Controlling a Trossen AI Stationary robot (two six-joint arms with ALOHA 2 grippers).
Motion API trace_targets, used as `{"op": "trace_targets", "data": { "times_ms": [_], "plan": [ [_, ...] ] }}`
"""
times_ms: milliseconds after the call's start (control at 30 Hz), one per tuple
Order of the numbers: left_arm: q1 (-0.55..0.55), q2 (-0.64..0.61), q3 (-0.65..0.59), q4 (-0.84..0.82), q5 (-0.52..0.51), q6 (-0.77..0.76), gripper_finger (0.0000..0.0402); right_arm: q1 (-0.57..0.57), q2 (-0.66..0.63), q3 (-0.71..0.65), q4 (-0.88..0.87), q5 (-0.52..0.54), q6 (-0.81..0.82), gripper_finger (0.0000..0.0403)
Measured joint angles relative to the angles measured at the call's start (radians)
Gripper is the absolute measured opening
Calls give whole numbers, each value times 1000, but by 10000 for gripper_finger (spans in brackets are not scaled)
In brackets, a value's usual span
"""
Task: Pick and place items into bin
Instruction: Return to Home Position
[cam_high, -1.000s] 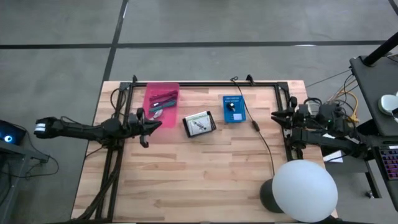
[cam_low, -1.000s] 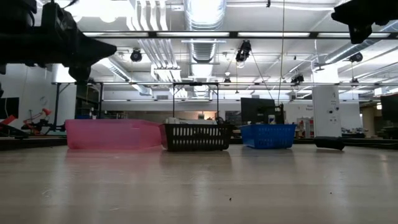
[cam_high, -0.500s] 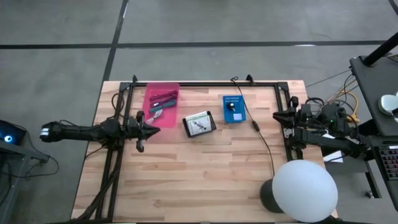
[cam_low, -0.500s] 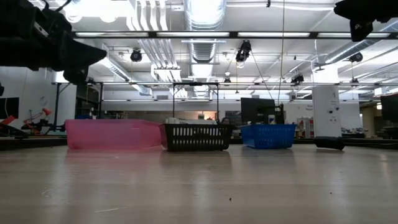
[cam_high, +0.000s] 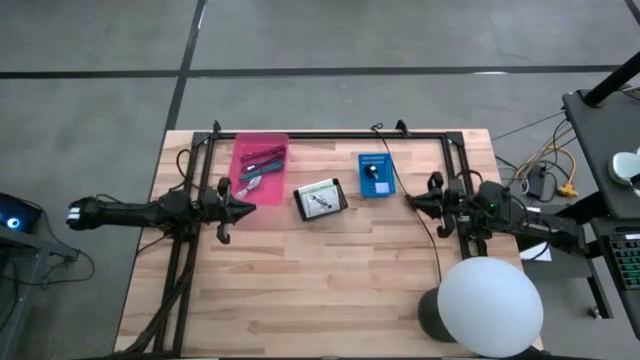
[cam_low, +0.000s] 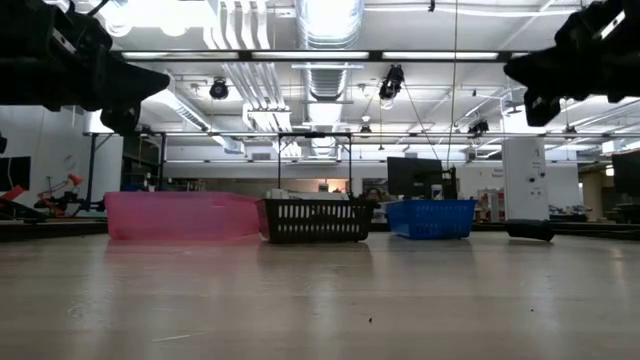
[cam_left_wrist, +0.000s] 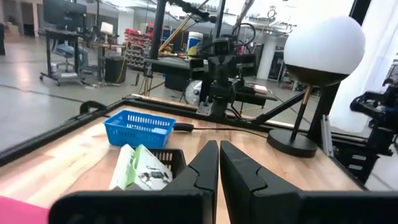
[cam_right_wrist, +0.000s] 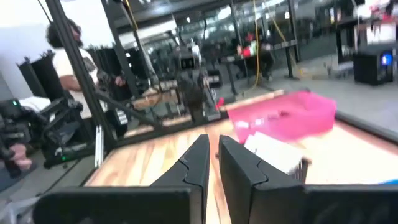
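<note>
Three bins sit in a row toward the far edge of the table: pink bin on the left, black bin in the ctr, blue bin on the right. Each stands apart from the next w/ bare wood btw them. White packets lie in the black bin; in the left wrist view one is propped up above its rim. Coloured sticks lie in the pink bin, and a small dark knob sits in the blue bin.

Left tool hangs over the near end of the pink bin, pointing toward the black bin. Its fingers are drawn narrow, almost touching, w/ nothing btw them. Right tool hovers just right of the blue bin, pointing left. Its fingers are likewise narrow and hold nothing. In the low view both tools show high above the bin rims.

Room to move: the near half of the table is open wood, side to side, except for a lamp w/ a white globe at the near right corner. A dark cable runs from the far rail past the blue bin's right side toward the lamp base, passing by the right tool. Black rails line the far edge and both side edges. A person stands beyond the table in the right wrist view.
</note>
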Motion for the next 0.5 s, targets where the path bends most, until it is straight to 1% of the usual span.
{"op": "trace_targets", "data": {
  "times_ms": [100, 267, 300, 367, 400, 500],
  "plan": [
    [1, -16, 0, -17, 24, -29, 0, 0, -5, -7, -42, -1, 6, 26],
    [1, -38, 0, -97, 76, -111, 0, 2, -5, 8, -92, -24, 7, 26],
    [0, -39, 0, -105, 77, -121, 0, 2, -5, 7, -85, -24, 7, 26],
    [0, -41, -1, -104, 77, -124, 0, 2, -5, -28, 0, -10, -6, 26],
    [0, -42, -1, -94, 76, -116, 0, 2, -5, -52, 50, 7, -27, 26],
    [0, -45, -1, -69, 68, -84, 0, 2, 5, -53, 96, 80, -92, 26]
  ]
}}
